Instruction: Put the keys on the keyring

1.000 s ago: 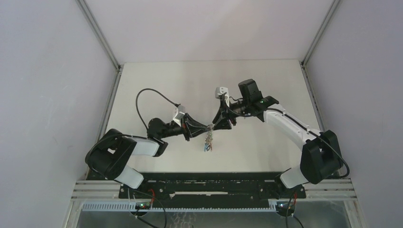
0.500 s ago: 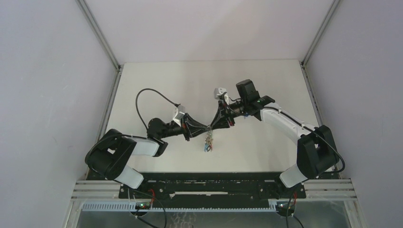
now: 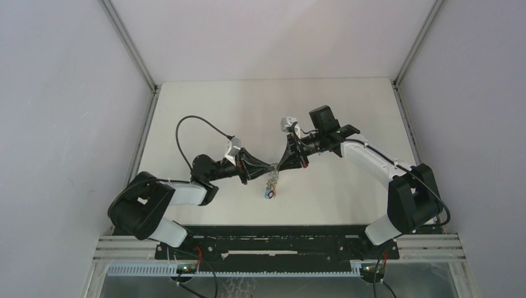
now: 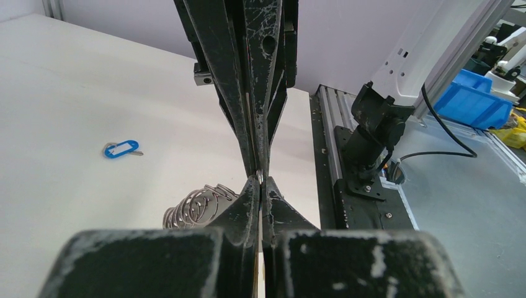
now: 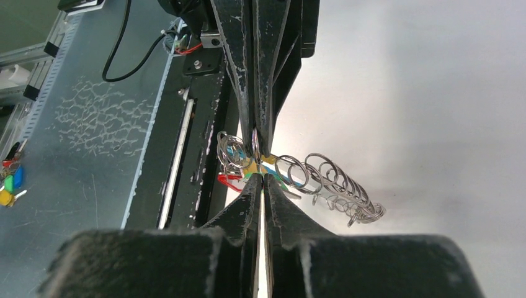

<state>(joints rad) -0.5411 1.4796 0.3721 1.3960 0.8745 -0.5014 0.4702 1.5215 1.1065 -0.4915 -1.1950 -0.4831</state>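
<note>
My left gripper (image 3: 272, 166) and right gripper (image 3: 278, 165) meet tip to tip above the middle of the table, both shut. Between them they pinch the thin metal of the keyring (image 3: 271, 184), whose bunch of silver links hangs below. In the right wrist view the silver links (image 5: 329, 179) fan out to the right of my gripper (image 5: 260, 176). The keys hang at the lower end of the bunch, with a red tag (image 5: 228, 180), a yellow tag (image 5: 268, 160) and a green one. In the left wrist view my gripper (image 4: 260, 180) touches the other arm's fingers (image 4: 255, 93), with links (image 4: 197, 206) at the left.
A key with a blue tag (image 4: 121, 149) lies alone on the white table (image 3: 217, 112). A few coloured tags (image 5: 10, 184) lie on the grey metal shelf beyond the table's near edge. The black rail (image 3: 273, 239) with the arm bases runs along that edge.
The right gripper's jaws have closed on the keyring where the left gripper holds it, and its wrist has shifted slightly left. The left arm has barely moved.
</note>
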